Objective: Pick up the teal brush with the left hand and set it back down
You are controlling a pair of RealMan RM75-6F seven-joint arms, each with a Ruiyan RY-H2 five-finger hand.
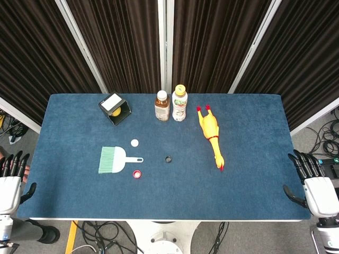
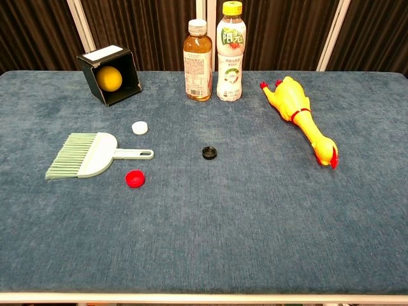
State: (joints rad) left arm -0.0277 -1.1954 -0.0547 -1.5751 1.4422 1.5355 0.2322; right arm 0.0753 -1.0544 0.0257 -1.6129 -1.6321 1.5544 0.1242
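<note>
The teal brush [image 1: 115, 160] lies flat on the blue table [image 1: 254, 180], left of centre, handle pointing right (a red cap [image 1: 137, 174] just beside it). My left hand [image 1: 11, 182] and right hand [image 1: 313, 182] hover off the table's edges, fingers apart, empty.

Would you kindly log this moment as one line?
brush: flat on table, untouched | left hand: open, off table edge | right hand: open, off table edge

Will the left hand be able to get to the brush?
Probably yes. The left hand waits at the table's left edge, and the brush lies flat on that side with bare cloth between them. Only two small caps, white and red, sit near its handle.
</note>
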